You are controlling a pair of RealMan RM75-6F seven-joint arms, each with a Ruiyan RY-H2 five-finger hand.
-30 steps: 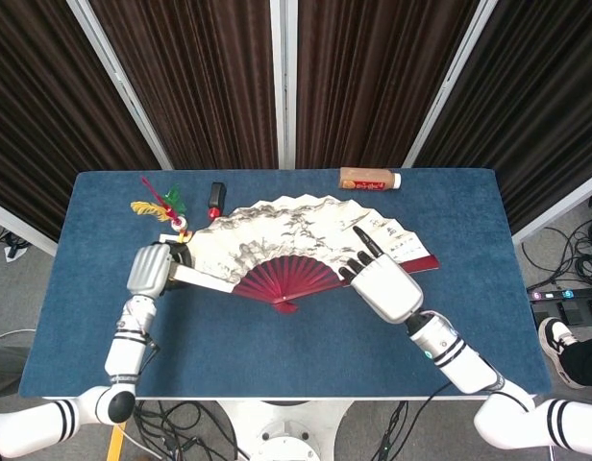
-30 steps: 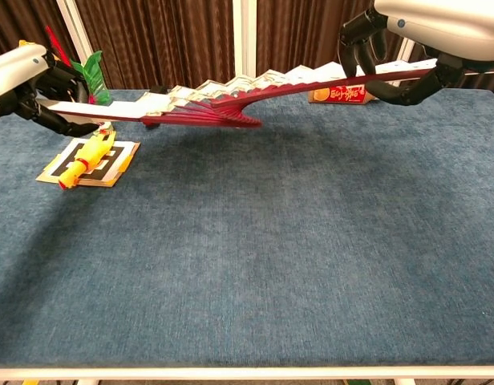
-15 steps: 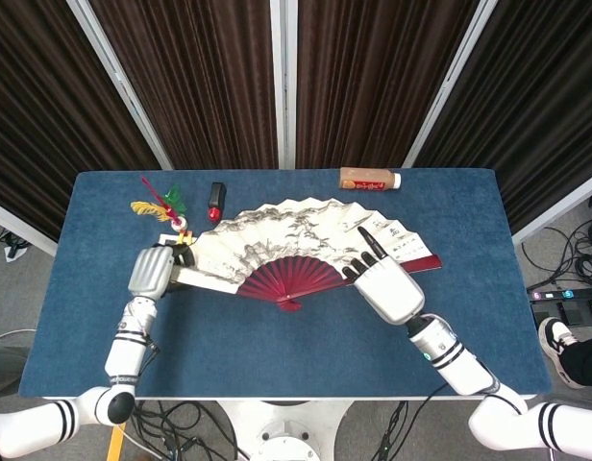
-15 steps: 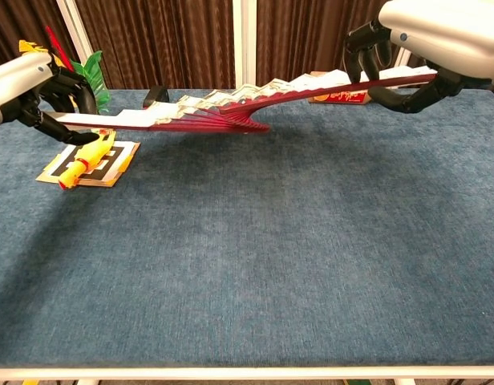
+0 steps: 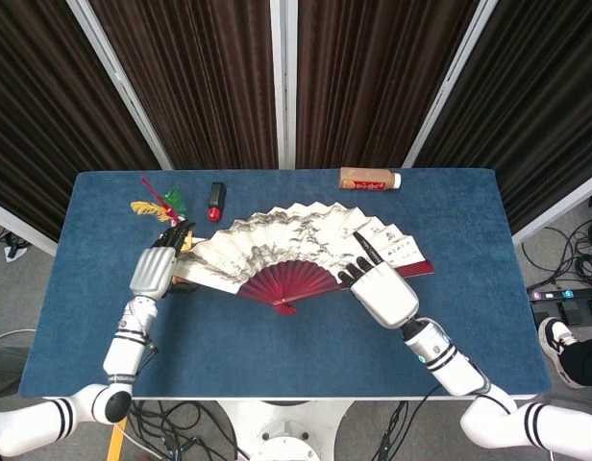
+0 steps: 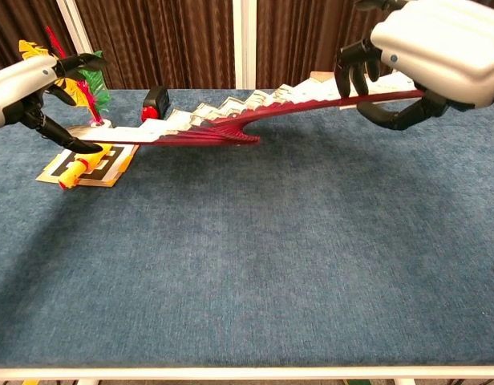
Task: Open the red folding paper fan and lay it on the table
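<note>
A: The right hand (image 6: 427, 50) is clamping the fan's (image 5: 301, 252) right-end stick, fingers curled over and under it, keeping that end raised above the worktop (image 6: 255, 265). What is the left hand doing?

B: The left hand (image 6: 34, 88) is letting go. A second ago its fingers were closed around the left-end stick; now they are spreading apart, and the chest view is showing the stick sitting between an upper and a lower finger. I cannot tell whether either is touching it.

A: So the fan is coming down on that side?

B: Yes. Its left end is lying lower than before, near the yellow toy (image 6: 83, 159) on its printed card, while the pivot (image 5: 284, 306) is hanging well above the blue cloth. The fan is slanting from low on the left up to the right hand.

A: And the spread?

B: It is fully open, a wide half circle with red ribs and painted paper, hanging over mid-worktop, in front of the small red and black object (image 5: 216, 201) and the orange-brown bottle (image 5: 369, 179) at the far edge.

A: Then opening is done, I would say.

B: I agree. Laying it flat is underway; the right end likely needs lowering and releasing, gently, so the paper is not creasing.
</note>
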